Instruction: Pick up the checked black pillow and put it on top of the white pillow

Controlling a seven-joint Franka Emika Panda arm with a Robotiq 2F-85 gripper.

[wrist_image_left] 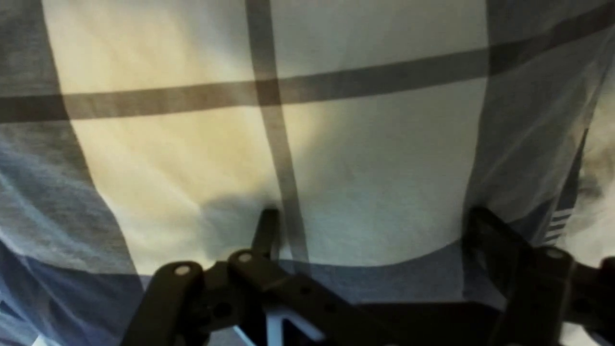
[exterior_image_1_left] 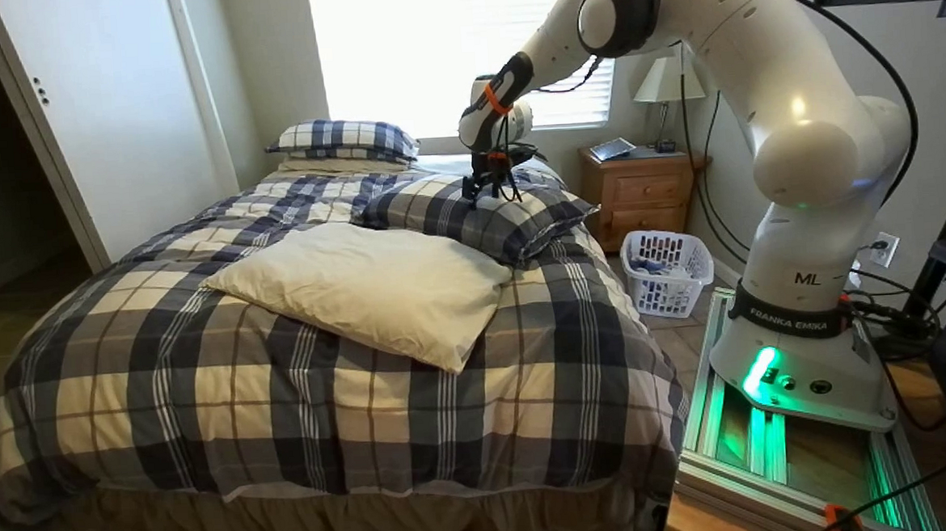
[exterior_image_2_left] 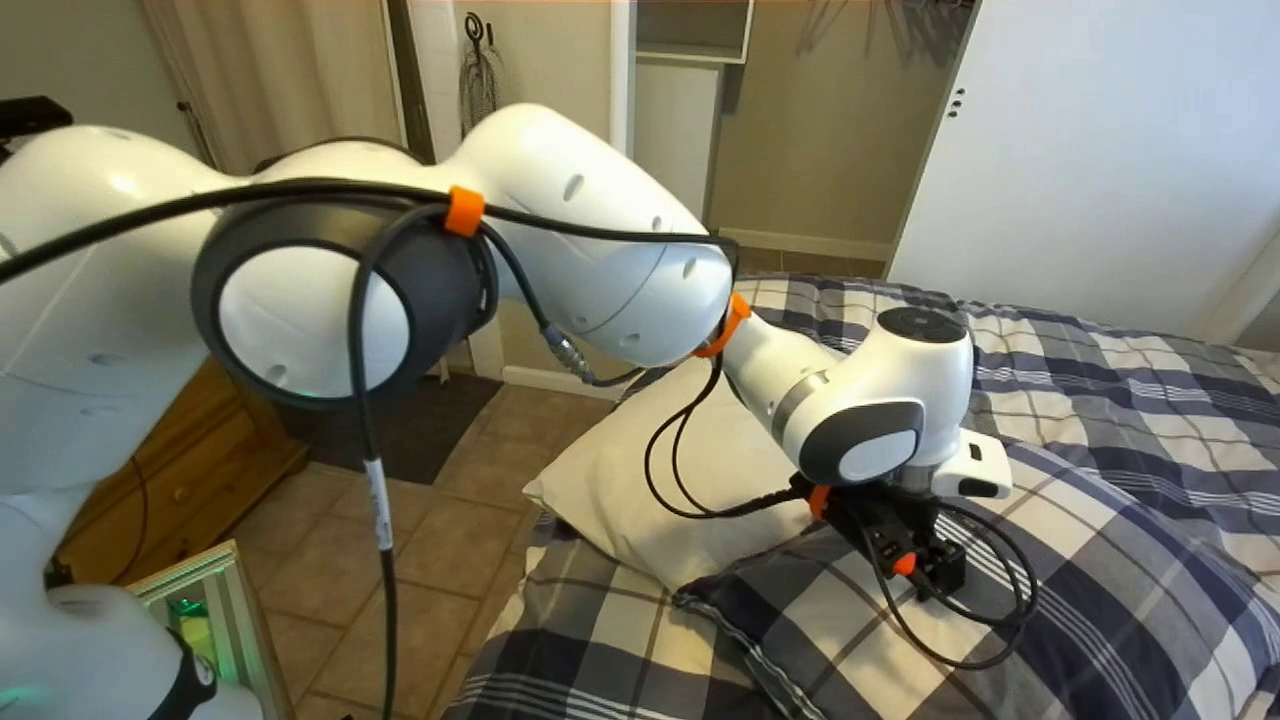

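"Wrist view: how does the black 2-fingered tool (wrist_image_left: pixel 375 218) stand?"

"Wide. Its jaws are well apart, with plaid cloth showing between them."

"And where's the plump rectangular pillow in dark navy plaid cloth (exterior_image_1_left: pixel 495 228)?"

"Right under the tool, as both exterior views show, on the big plaid cloth bedcover (exterior_image_1_left: pixel 367 409). The large, plain cream-white rectangular cloth pillow (exterior_image_1_left: pixel 369 287) lies just beside it."

"Are the tool's tips pressing into the dark pillow?"

"From where I stand, I can't tell."
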